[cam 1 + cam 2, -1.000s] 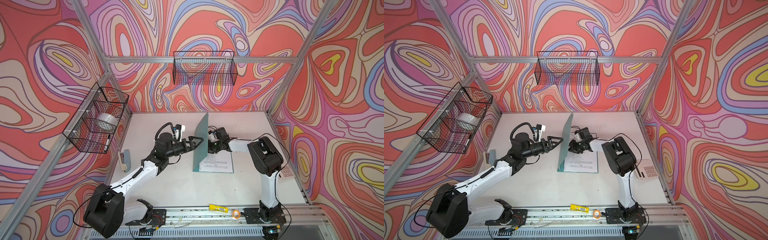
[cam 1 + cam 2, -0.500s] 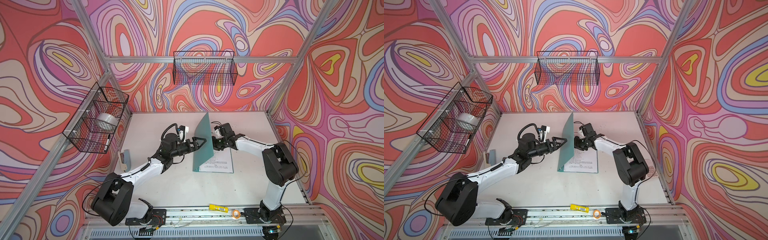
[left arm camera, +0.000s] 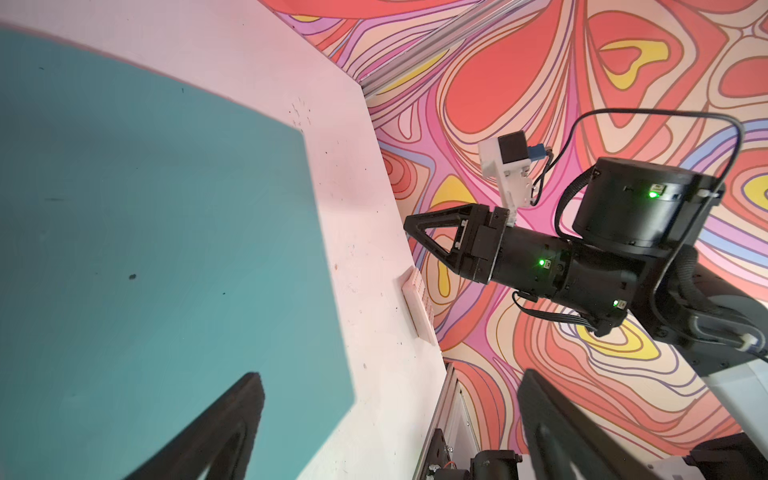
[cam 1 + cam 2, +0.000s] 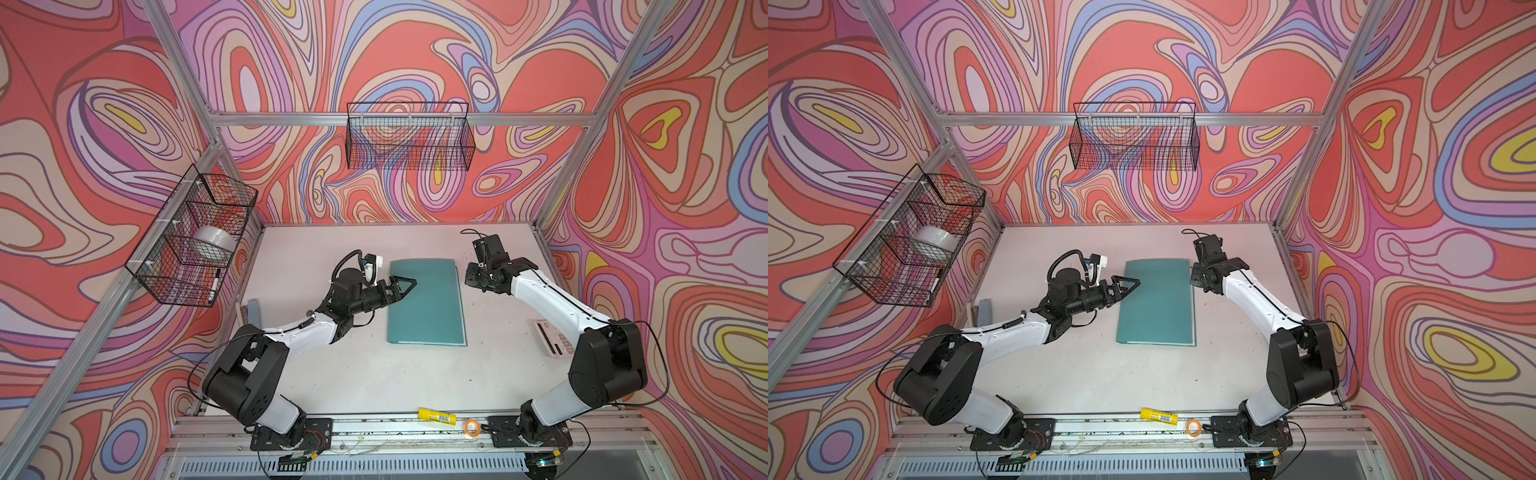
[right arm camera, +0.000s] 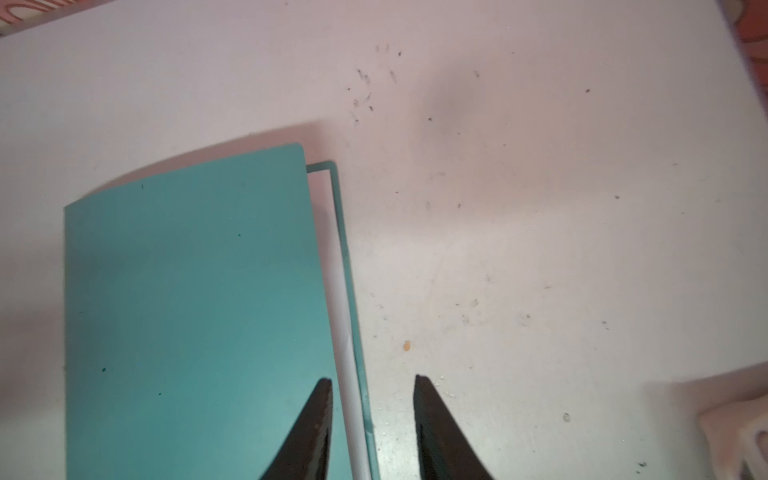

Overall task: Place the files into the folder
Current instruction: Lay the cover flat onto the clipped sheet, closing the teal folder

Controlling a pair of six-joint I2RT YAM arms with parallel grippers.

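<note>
Your folder (image 4: 426, 301) lies shut and flat mid-table (image 4: 415, 374), with a white strip of the files (image 5: 343, 316) showing along its 3 o'clock edge. The left gripper (image 4: 409, 283) hangs wide open over the 10 o'clock corner. The right gripper (image 5: 372, 378), jaws parted and empty, hangs by the 1 o'clock corner. Bare table lies at 6 o'clock. The yellow tube (image 4: 436, 415) has a label too small to read.

The teal-green folder (image 4: 426, 303) lies closed and flat on the tabletop (image 4: 374, 374), at the centre of both top views (image 4: 1156, 305), long sides running up the frame. The files (image 5: 341, 316) show as a narrow white strip inside its right edge.
</note>
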